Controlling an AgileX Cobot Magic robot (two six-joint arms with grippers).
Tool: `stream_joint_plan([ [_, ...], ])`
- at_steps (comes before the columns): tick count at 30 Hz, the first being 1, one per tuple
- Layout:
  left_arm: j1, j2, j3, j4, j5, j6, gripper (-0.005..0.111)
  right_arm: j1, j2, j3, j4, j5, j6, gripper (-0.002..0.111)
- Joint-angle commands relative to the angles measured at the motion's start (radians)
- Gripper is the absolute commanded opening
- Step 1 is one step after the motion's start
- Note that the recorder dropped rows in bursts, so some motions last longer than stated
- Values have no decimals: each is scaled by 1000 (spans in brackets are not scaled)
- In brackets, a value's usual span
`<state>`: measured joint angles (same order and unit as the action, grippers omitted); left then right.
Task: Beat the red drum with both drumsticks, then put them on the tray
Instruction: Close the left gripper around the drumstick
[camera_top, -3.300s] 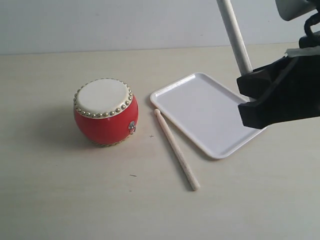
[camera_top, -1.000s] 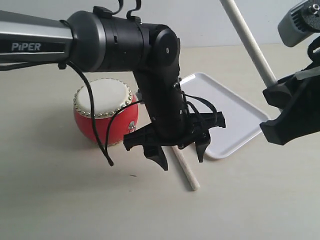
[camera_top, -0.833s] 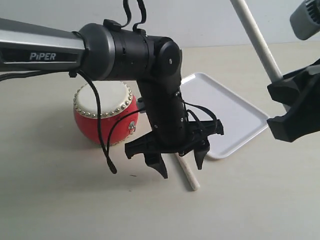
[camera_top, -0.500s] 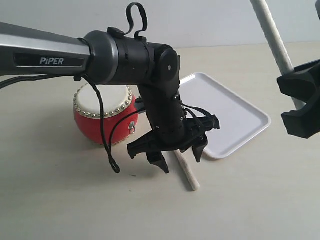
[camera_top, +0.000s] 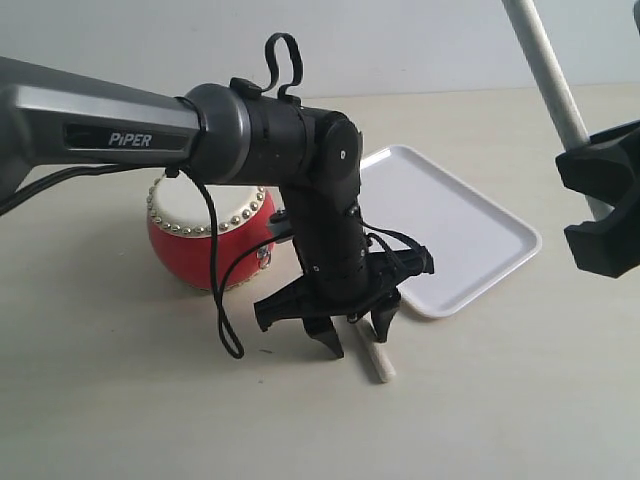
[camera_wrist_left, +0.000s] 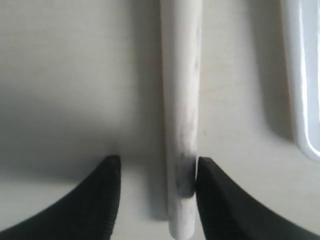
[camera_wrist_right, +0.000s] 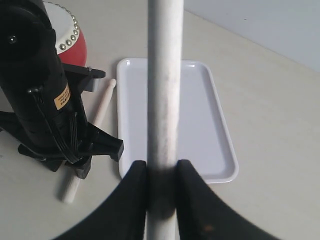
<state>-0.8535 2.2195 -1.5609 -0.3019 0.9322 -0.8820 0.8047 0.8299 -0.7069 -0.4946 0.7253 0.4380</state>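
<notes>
Currently the lying drumstick (camera_wrist_left: 181, 100) is being straddled, square across its long axis, by the left gripper (camera_wrist_left: 157, 170), jaws unclenched.

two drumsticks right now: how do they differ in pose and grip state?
Pose: the lying drumstick is flat on the table beside the tray; the raised drumstick stands steeply in the air.
Grip: the left gripper straddles the lying drumstick, jaws not yet closed, a gap on one side; the right gripper is clamped on the raised drumstick.
Shared: same slim pale look; neither touches the red drum.
</notes>
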Motion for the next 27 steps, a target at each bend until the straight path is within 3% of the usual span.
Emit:
stream_joint_plan([
  [1, 5, 9, -3, -3, 12, 1, 49, 3, -4, 3, -10, 0, 1, 0],
  [8, 5, 7, -27, -5, 20, 160, 50, 3, -4, 3, -10, 9, 1, 0],
  [14, 5, 7, -32, -23, 27, 168, 50, 3, -4, 3, -10, 9, 1, 0],
  [20, 5, 7, -32, 85, 49, 25, 50, 3, -4, 3, -10, 9, 1, 0],
  [27, 5, 7, -32, 89, -54, -51, 50, 3, -4, 3, -10, 7, 1, 0],
])
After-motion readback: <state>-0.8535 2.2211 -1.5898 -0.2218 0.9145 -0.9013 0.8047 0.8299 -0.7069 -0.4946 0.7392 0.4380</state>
